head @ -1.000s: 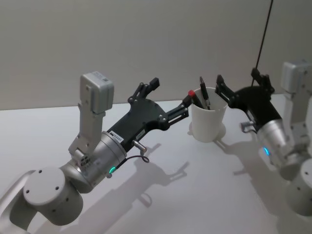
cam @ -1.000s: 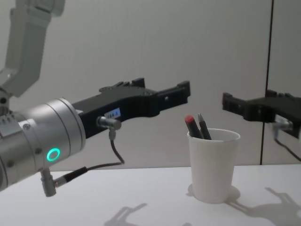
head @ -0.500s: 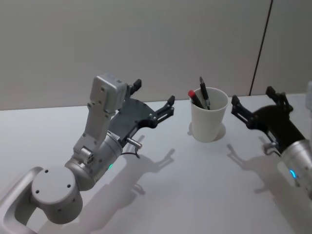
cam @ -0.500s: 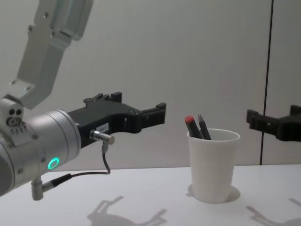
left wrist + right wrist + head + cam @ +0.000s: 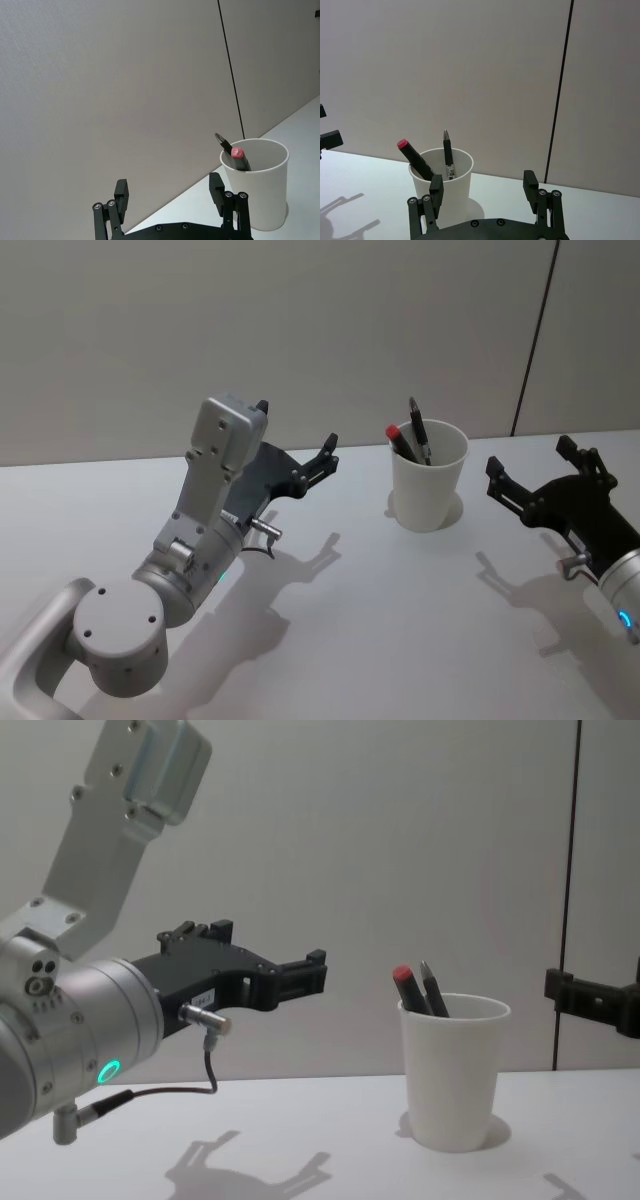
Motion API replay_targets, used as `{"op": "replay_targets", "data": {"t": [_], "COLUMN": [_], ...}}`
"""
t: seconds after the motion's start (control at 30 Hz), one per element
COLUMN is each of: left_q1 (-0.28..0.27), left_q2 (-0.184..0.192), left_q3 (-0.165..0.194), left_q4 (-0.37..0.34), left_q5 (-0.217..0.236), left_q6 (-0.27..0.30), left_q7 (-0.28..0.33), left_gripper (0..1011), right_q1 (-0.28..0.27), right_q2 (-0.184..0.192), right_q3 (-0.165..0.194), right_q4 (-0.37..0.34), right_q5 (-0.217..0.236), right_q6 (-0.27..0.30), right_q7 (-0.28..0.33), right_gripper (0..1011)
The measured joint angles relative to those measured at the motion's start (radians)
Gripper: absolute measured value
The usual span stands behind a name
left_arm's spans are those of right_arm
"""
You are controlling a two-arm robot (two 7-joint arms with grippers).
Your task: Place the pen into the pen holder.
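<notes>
Pen holder (image 5: 429, 487) — a plain white paper cup — stands upright on the white table (image 5: 380, 630), toward the far edge near the grey wall (image 5: 300, 330). From my station I read two pens inside it. One is dark with a red cap (image 5: 401, 441) and leans toward the robot's left, its cap clear of the rim. The other is a black pen (image 5: 419, 430) that stands steeper just beside it, its tip well above the rim. Both rest against the cup's inner wall on the robot's left side; in the chest view they show close together at that edge of the rim.

Left end effector (image 5: 295, 440) hangs above the table to the left of the cup, apart from it, pointed toward the cup and wall. Its fingers are spread wide and nothing lies between them; the left wrist view shows the two black fingertips (image 5: 121, 192) parted with the cup beyond them.

Right end effector (image 5: 530, 460) sits to the right of the cup, also apart from it and raised off the table. Its fingers are likewise spread and hold nothing — the right wrist view shows the cup and both pens framed past its parted fingertips (image 5: 436, 187).

A thin dark vertical seam (image 5: 535, 335) runs down the wall behind the cup's right side.
</notes>
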Motion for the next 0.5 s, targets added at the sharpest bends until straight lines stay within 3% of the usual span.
{"op": "replay_targets", "data": {"t": [0.5], "left_q1": [0.0], "left_q2": [0.0], "left_q3": [0.0], "left_q4": [0.0], "left_q5": [0.0], "left_q6": [0.0], "left_q7": [0.001], "left_gripper": [1001], "right_q1": [0.0], "right_q2": [0.0], "right_q3": [0.0], "right_q4": [-0.001], "right_q5": [0.0], "right_q6": [0.0], "right_q7": [0.0], "right_gripper": [1001]}}
